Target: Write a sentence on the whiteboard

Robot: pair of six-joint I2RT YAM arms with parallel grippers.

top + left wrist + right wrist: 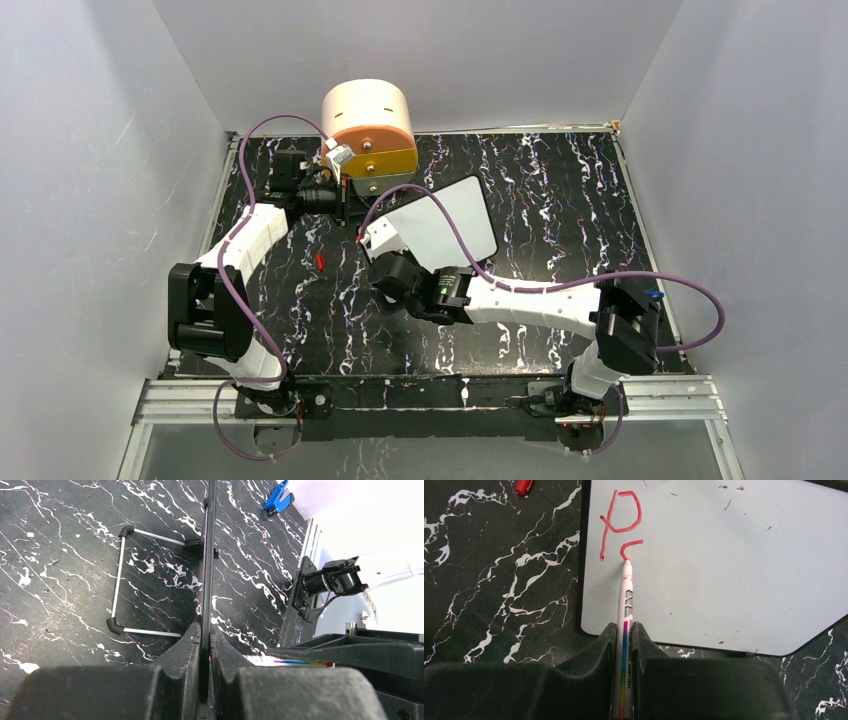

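Note:
The whiteboard (455, 225) stands tilted near the middle of the black marbled table; the right wrist view shows its white face (724, 570). Of the sentence, only a red "P" (621, 520) and a short curved stroke (631, 545) show, in one corner. My left gripper (345, 195) is shut on the board's thin black edge (208, 555), seen edge-on between its fingertips (205, 630). My right gripper (378, 255) (625, 630) is shut on a white marker (625, 605) with a rainbow stripe. The marker's red tip touches the board at the end of the curved stroke.
A round peach and orange drawer unit (368, 125) stands at the back, just behind the left gripper. The board's metal wire stand (120, 580) rests on the table behind the board. A red cap (320, 261) lies left of the board. A blue clip (277, 497) sits near the right edge.

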